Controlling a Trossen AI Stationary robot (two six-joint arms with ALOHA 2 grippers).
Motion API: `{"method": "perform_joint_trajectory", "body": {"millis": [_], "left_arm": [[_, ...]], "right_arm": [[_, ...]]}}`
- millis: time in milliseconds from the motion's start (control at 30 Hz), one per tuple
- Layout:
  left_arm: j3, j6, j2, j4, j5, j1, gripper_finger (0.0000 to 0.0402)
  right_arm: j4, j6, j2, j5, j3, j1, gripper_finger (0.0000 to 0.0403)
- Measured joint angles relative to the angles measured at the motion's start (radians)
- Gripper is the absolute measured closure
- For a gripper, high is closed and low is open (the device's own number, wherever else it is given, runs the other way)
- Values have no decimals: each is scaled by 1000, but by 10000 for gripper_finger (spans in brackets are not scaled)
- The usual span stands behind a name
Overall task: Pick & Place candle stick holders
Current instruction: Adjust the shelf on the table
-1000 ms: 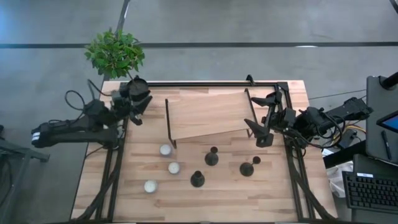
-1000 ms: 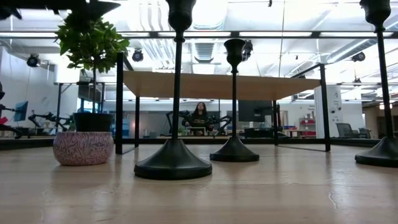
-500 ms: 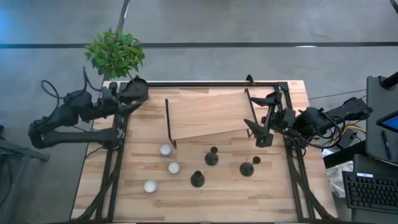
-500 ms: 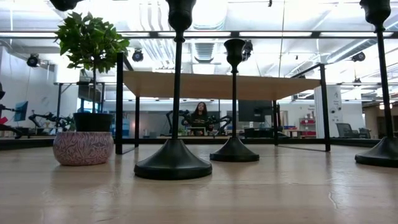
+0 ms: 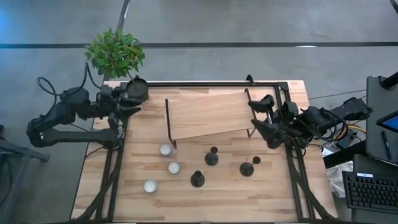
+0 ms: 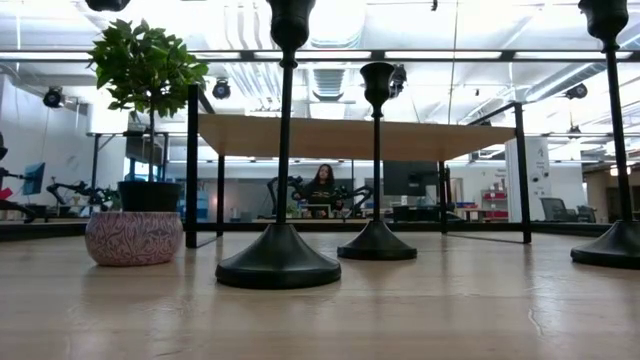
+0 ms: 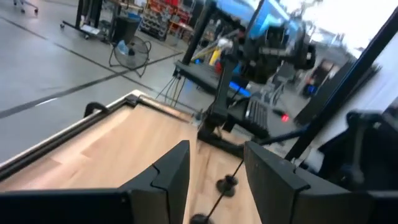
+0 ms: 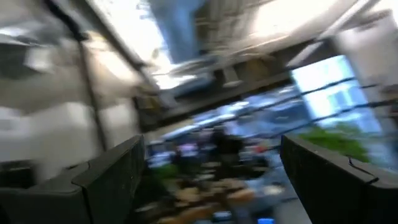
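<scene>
Three matte black candle stick holders stand on the wooden table in the high view, at the middle [image 5: 212,156], the front [image 5: 198,179] and the right [image 5: 247,168]. In the low view they rise at the centre left [image 6: 279,256], farther back [image 6: 377,240] and at the right edge [image 6: 612,245]. My left gripper [image 5: 132,98] hangs open and empty over the table's back left corner; its fingers [image 7: 168,177] stand apart. My right gripper [image 5: 261,119] is open and empty at the right end of the shelf, a little behind the right holder; its fingers [image 8: 109,177] are spread wide.
A low wooden shelf on black legs [image 5: 208,115] stands at the table's back middle. A potted green plant [image 5: 115,53] is at the back left corner, its pot [image 6: 133,237] left in the low view. Three round jars with white tops stand front left. A person sits far behind.
My left arm has folded back to the left, its gripper still over the back left corner. My right gripper has tilted and shifted slightly back. The holders have not moved.
</scene>
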Motion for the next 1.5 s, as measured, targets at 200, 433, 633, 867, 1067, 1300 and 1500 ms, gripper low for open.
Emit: {"method": "perform_joint_trajectory", "body": {"millis": [200, 433, 633, 867, 1067, 1300, 1500], "left_arm": [[0, -130, 1, 74, -2, -4, 252], [-3, -187, 59, 87, -60, -42, 252], [-16, -182, 198, 89, -37, -118, 252], [-7, -173, 197, 99, -46, -188, 252], [-13, -106, 188, 78, -63, -229, 252], [-15, -94, 186, 78, -112, -229, 252], [-15, -71, 170, 82, -130, -229, 252]], "right_arm": [[1, 43, -52, -401, 0, 3, 37], [-109, 133, -208, -642, 1, 3, 37], [-349, 155, -299, -463, 1, 5, 37], [-525, 262, -251, -126, 0, 5, 37], [-498, 351, -158, -98, 0, 3, 37], [-623, 327, -94, 71, 28, -6, 37], [-1078, 442, -115, 330, 175, -12, 37]]}}
